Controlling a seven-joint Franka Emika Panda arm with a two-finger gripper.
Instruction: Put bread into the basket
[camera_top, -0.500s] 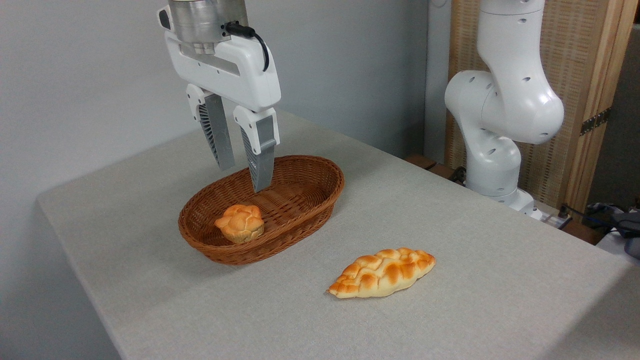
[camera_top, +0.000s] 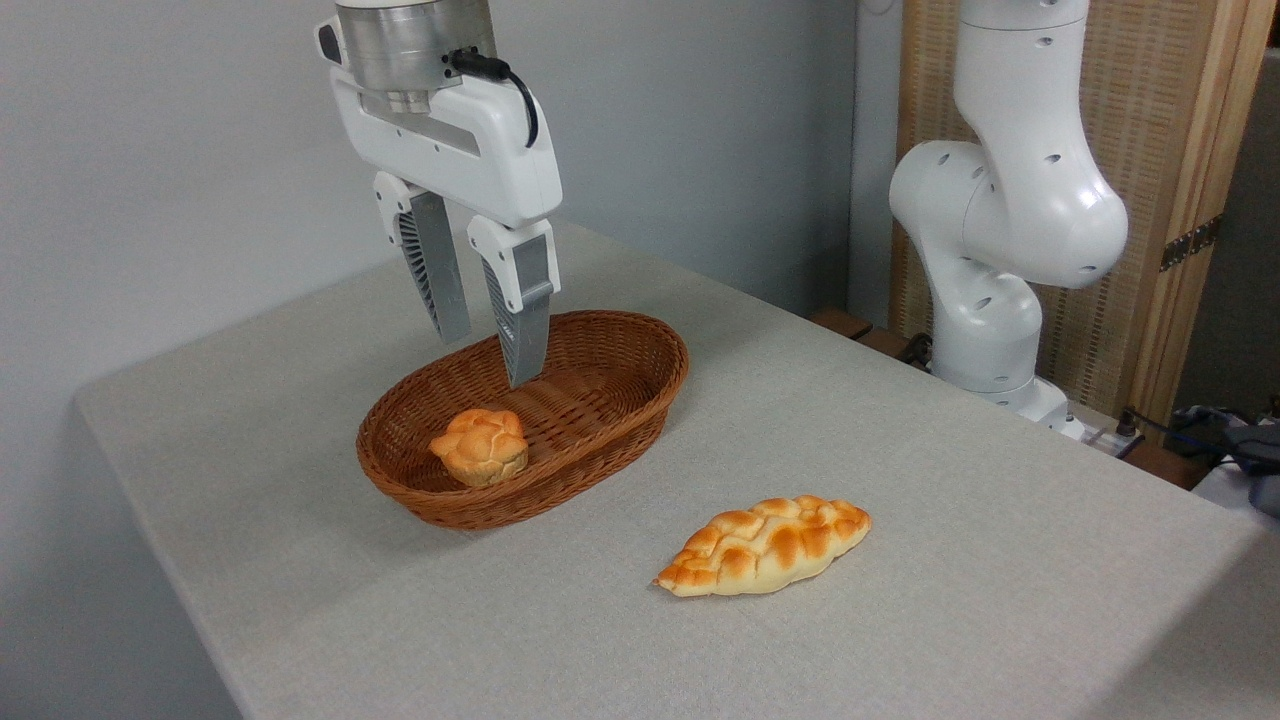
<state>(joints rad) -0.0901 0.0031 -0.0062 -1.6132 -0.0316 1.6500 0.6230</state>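
Almost nothing has moved since the earlier picture — only the white robot gripper (camera_top: 487, 352) sits a tiny bit differently, and the two breads lie just where they were. Its two grey ribbed fingers (camera_top: 523, 330) point down over the back half of the oval brown woven wicker basket (camera_top: 640, 415). They are spread fully apart and hold nothing. Inside the basket, near its front end, sits a small round knotted bun (camera_top: 480, 446). That one is not the job. The job is the long flat braided bread with pointed ends and a golden-orange crust (camera_top: 765, 546), and it is not in the basket yet. It lies flat on the grey cloth-covered table (camera_top: 950, 480), out in the open, well apart from the basket. From the fingers, the bread lies to the right and closer to the camera, and lower down. Its long side runs from low on the left to a bit higher on the right — roughly the same slant as the basket's long side. I think the arm must swing over to the right and forward, then come down. The fingers would best close across the narrow middle of the bread, not along its length. The back half of the basket looks free for it.
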